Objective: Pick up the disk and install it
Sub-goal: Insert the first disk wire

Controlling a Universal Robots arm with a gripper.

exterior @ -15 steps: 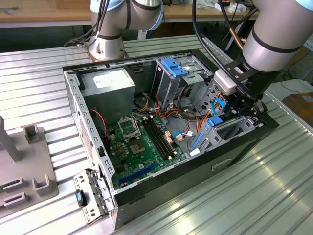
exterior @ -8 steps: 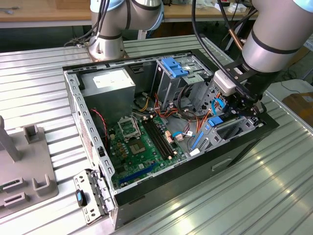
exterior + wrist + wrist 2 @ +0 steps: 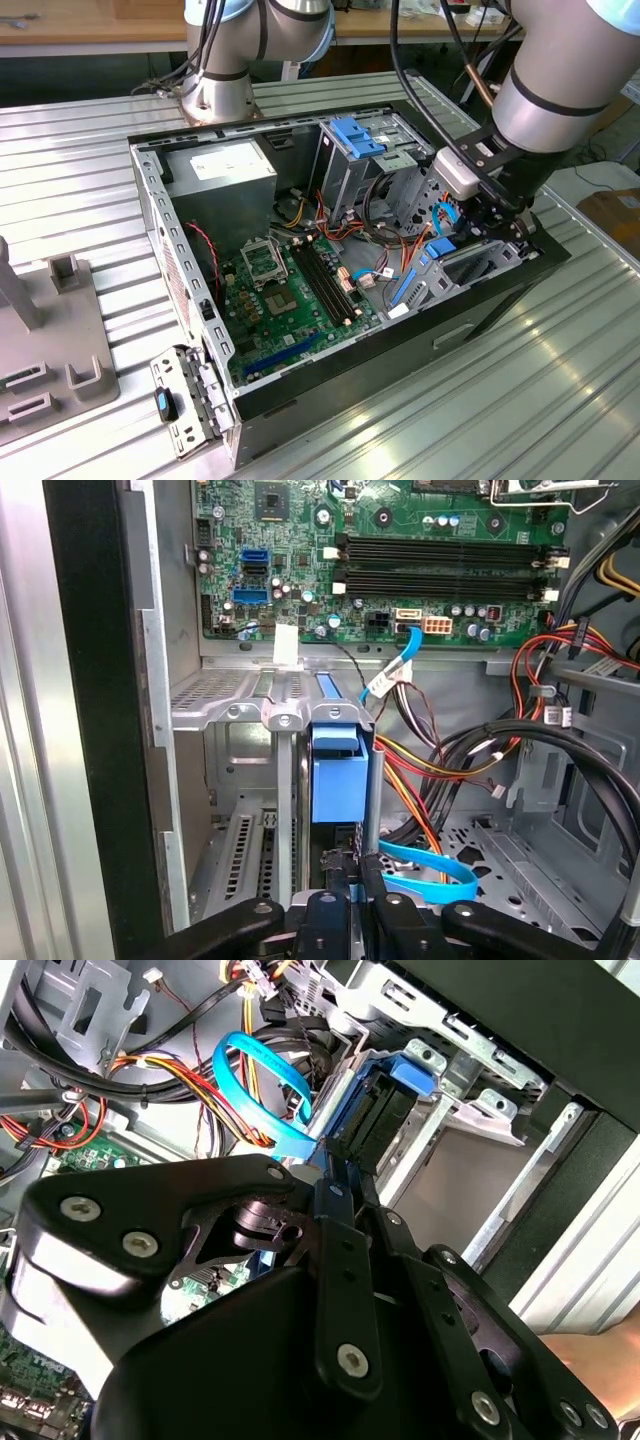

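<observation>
Hand, just the one, was clenched on the single disk standing on edge in the drive bay of one open computer case on the surface, one blue flat cable and a wire bundle crowding just beside it.

Legible text: none.
1. White label on the grey power supply box, at ten o'clock in the open case, exterior view: print too fine to read.
2. White tag on a blue cable, first wrist view: marks unreadable.
3. Motherboard, same view: white lettering, unreadable.
</observation>
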